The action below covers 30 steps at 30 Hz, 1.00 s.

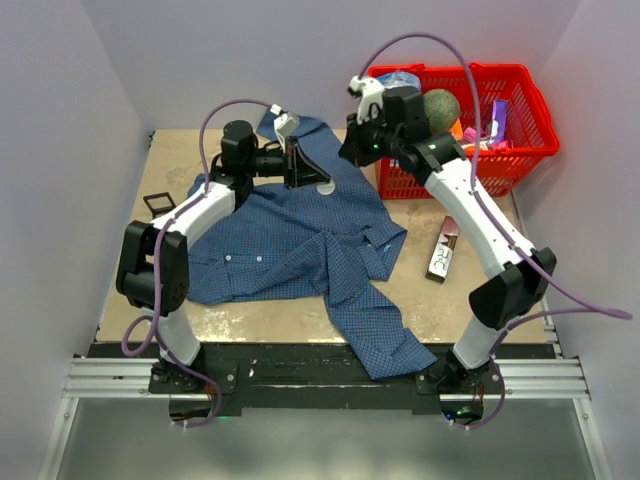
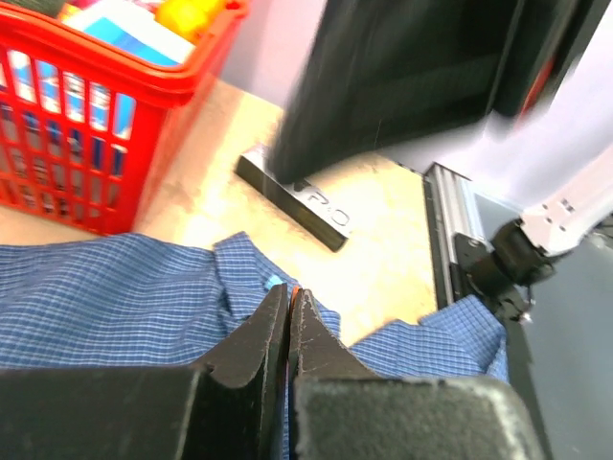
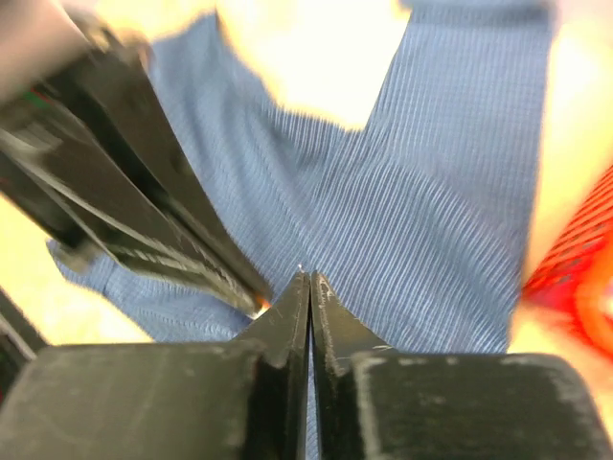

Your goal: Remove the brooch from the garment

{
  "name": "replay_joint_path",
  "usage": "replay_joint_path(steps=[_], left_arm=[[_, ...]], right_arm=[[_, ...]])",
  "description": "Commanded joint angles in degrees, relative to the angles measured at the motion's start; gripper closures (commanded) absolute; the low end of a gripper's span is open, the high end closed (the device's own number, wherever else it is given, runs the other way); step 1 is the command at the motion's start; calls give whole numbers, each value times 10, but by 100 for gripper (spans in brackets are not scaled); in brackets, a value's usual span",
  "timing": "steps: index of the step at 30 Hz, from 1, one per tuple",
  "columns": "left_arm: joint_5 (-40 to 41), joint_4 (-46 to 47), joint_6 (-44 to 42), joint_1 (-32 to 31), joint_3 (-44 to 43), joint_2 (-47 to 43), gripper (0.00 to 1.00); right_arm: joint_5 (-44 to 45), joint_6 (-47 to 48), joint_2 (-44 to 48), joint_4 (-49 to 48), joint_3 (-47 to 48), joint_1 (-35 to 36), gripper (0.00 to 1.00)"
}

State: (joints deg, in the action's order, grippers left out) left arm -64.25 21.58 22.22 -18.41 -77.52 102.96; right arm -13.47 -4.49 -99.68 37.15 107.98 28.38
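The garment (image 1: 290, 245), a blue fine-checked shirt, lies spread over the table, one sleeve hanging over the near edge. My left gripper (image 1: 328, 180) hovers over its collar end. In the left wrist view its jaws (image 2: 289, 290) are shut with an orange sliver of the brooch (image 2: 294, 287) between the tips, above the shirt (image 2: 105, 297). My right gripper (image 1: 343, 160) is shut, right next to the left one. In the right wrist view its tips (image 3: 309, 274) are pressed together over the shirt (image 3: 421, 220), beside the brooch's orange glow (image 3: 260, 306) at the left finger's tip.
A red basket (image 1: 520, 150) full of items stands at the back right, close behind the right arm. A dark long box (image 1: 442, 250) lies right of the shirt, also in the left wrist view (image 2: 292, 196). A small black frame (image 1: 158, 203) lies at the left.
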Motion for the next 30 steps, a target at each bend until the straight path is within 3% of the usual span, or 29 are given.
replay_joint_path(steps=[1, 7, 16, 19, 20, 24, 27, 29, 30], left_arm=[[-24, -3, 12, -5, -8, -9, 100], [-22, -3, 14, -4, -7, -8, 100], [-18, -17, -1, -3, -12, -8, 100], [-12, -39, -27, 0, -18, -8, 100], [-7, -72, -44, 0, -21, -9, 100], [13, -177, -139, 14, -46, -14, 100], [28, -215, -185, 38, -51, -24, 100], [39, -256, -209, 51, -49, -35, 100], [46, -267, -219, 65, -50, -39, 100]], right_arm=[[-28, -9, 73, -91, -6, -8, 91], [-6, -3, 91, -104, -34, -15, 78], [46, 12, 77, -110, -51, -17, 69], [72, 21, 71, -116, -77, -24, 57], [69, 18, 69, -123, -100, -26, 45], [-56, 54, 55, -138, -159, -41, 23], [-83, 152, 57, -125, -232, -32, 24], [-70, 223, 54, -106, -272, -32, 28], [-74, 256, 49, -63, -277, -32, 35]])
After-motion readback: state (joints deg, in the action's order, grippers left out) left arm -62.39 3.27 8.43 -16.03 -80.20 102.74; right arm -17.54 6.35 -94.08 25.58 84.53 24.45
